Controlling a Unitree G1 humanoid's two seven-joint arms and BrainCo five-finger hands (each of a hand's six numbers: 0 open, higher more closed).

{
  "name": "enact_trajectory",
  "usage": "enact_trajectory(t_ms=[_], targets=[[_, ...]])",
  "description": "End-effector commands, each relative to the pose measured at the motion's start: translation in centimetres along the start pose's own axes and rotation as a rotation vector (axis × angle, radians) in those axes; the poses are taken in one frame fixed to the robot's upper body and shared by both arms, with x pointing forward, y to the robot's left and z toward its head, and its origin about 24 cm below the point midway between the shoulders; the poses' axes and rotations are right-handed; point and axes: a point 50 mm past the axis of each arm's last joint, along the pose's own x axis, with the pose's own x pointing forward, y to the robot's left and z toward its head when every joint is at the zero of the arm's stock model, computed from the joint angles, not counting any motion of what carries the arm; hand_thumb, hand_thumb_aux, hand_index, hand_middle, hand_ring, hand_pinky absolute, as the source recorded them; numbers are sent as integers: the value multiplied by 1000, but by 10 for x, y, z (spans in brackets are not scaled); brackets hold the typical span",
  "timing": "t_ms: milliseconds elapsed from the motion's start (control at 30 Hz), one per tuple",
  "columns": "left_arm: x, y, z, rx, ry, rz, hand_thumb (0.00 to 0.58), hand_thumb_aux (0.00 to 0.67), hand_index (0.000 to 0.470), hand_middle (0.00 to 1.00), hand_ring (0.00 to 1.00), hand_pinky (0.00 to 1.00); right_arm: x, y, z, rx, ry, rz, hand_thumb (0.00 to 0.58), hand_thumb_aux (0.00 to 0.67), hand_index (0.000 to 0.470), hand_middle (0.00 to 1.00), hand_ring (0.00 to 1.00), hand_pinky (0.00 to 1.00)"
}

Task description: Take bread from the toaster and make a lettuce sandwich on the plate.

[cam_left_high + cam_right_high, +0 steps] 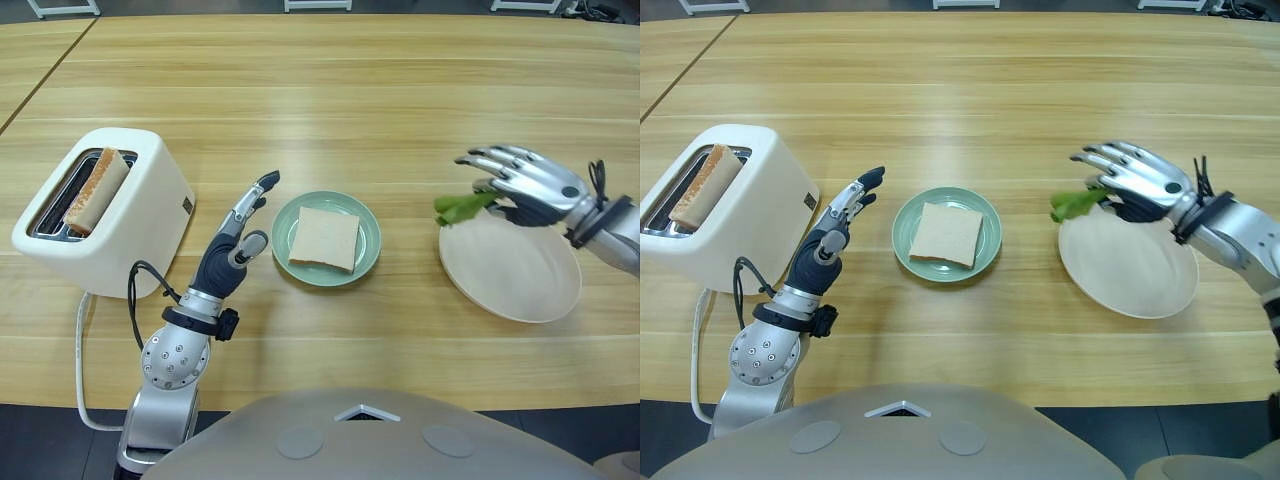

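The right hand (525, 185) hangs over the far left edge of a big round pale beige plate (520, 285). The plate sits on the right side of the long wooden worktop (350, 90). The hand's fingers (490, 158) are nearly open but hold a crinkly green lettuce leaf (463, 207). The leaf sticks out to the left, just over the plate's rim.

The left hand (232, 255) is held well above the worktop between a white plastic toaster (150, 200) and a small round green plate (370, 235). Its fingers (262, 188) are spread apart and hold nothing.

A brown toasted slice of bread (97, 190) stands in one slot of the toaster with its top poking out. It is well apart from both hands. A pale slice of bread (325, 238) lies flat on the small green plate, just beside the left hand.

A small dark label (187, 205) on the toaster's side is too small to read.
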Motion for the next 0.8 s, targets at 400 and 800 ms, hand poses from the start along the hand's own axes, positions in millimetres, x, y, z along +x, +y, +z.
enact_trajectory(t_ms=[400, 800], targets=[[-4, -6, -5, -46, 19, -8, 0, 0, 0, 0, 0, 0, 130, 38, 100, 89, -344, 109, 580, 670, 470, 0, 0, 0], [-7, -8, -6, -54, 35, -16, 0, 0, 0, 0, 0, 0, 120, 49, 107, 75, -400, 223, 417, 315, 221, 0, 0, 0]])
